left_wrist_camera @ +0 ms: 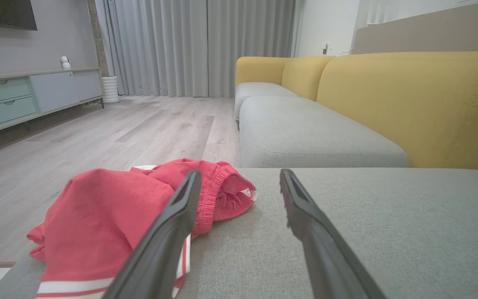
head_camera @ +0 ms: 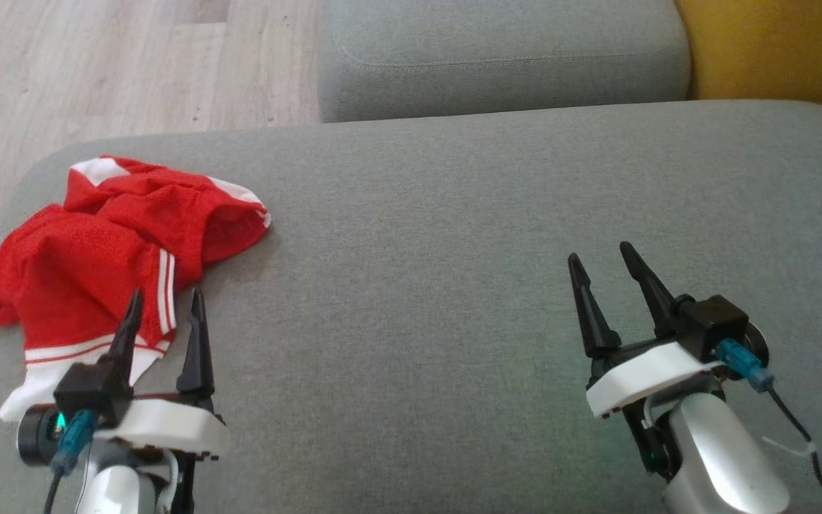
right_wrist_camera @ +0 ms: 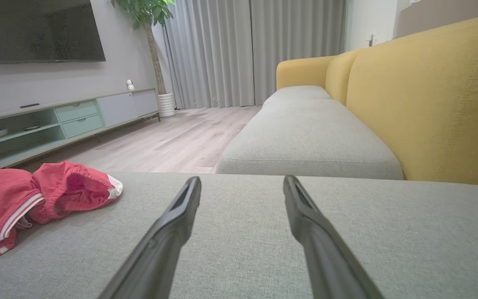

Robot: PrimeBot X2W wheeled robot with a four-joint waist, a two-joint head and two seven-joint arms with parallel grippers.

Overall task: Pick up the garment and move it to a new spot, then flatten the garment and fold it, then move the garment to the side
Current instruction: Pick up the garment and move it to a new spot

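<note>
Garment (head_camera: pixel 97 250) is seen crumpled at cushion (head_camera: pixel 454 250) end; L gripper (head_camera: pixel 166 293) is held wide open beside it for pickup, R gripper (head_camera: pixel 599 251) open, idle.

no readable text, labels, brands or numbers anywhere

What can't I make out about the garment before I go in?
Head view: near hem of the garment behind the left pincer.
Left wrist view: its lower part cut off by the bottom edge.
Right wrist view: its left part runs off the left edge.
All views: crumpled folds hide its underside.
</note>
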